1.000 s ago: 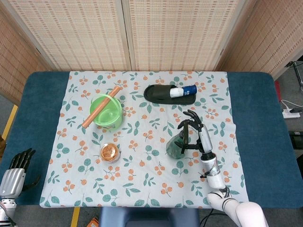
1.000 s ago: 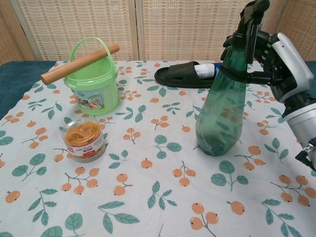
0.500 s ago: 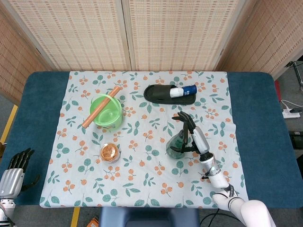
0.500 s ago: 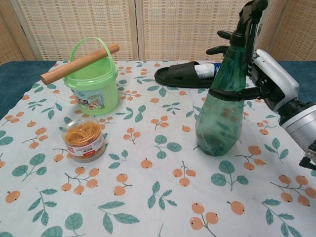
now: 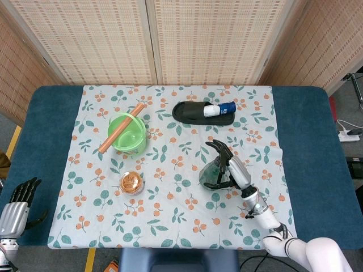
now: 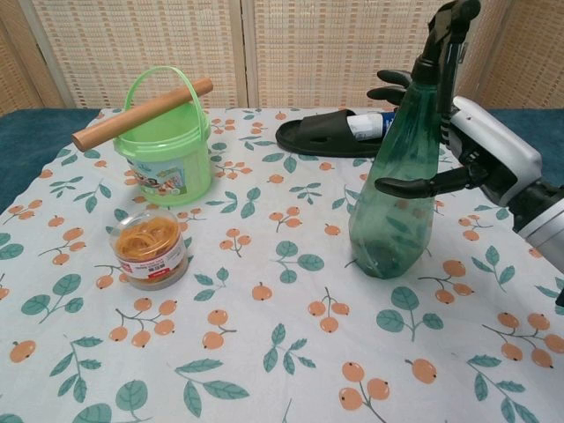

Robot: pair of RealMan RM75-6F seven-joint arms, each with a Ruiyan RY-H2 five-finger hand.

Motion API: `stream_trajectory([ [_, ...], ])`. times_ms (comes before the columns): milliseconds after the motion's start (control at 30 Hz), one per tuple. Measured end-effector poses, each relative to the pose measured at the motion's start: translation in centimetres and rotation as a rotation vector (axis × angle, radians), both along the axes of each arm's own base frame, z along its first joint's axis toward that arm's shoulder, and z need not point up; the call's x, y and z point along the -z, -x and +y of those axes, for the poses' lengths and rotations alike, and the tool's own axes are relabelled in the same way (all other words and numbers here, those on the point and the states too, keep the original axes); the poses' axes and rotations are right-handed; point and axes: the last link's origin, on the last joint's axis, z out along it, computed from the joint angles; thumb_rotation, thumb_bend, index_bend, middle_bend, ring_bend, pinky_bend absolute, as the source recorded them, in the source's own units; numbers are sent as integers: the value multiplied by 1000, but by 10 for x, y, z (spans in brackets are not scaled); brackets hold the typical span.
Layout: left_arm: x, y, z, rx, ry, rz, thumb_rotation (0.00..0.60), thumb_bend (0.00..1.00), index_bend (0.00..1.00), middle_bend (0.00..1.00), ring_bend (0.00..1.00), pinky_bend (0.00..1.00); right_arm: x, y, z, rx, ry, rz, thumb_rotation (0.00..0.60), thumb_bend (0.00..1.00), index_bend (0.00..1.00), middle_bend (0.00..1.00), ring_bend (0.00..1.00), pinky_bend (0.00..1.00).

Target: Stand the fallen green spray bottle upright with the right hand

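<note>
Release step, judged nearly done. Best handled by drawing right hand [image 6: 476,163] straight back toward own side, fingers kept spread, no sideways drag across bottle wall; any brush near the top likely tips a tall, narrow-necked body. Worth checking that base sits flat on cloth before clearing.

Near field: tablecloth [image 6: 264,352] bare of task items; jar of rubber bands [image 6: 148,247] at left, well apart from the action. Left hand [image 5: 16,205] visible only in head view, at table's near left corner, fingers loosely apart, holding nothing.

Mid field: green spray bottle [image 6: 401,181] standing upright on tablecloth, black trigger head uppermost, slight lean not excluded. Right hand open around it from the right: thumb [image 6: 414,186] reaching across front of body at mid height, other fingers [image 6: 388,91] fanned behind neck. Contact vs. small gap not resolvable in either view; no firm grip evident.

Far field: green bucket [image 6: 169,150] with wooden rolling pin [image 6: 141,113] laid across rim; black slipper [image 6: 330,137] beyond bottle, small bottle tucked inside.
</note>
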Motion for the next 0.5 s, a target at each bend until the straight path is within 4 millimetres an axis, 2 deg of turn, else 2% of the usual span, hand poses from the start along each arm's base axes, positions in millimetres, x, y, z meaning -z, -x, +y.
stream_trajectory([
  [167, 0, 1, 0, -4, 4, -3, 600, 291, 0, 0, 0, 0, -9, 0, 8, 5, 24, -3, 600, 0, 0, 76, 0, 0],
  [500, 1, -1, -2, 4, 8, -2, 600, 291, 0, 0, 0, 0, -33, 15, 15, 50, 73, -1, 600, 0, 0, 65, 0, 0],
])
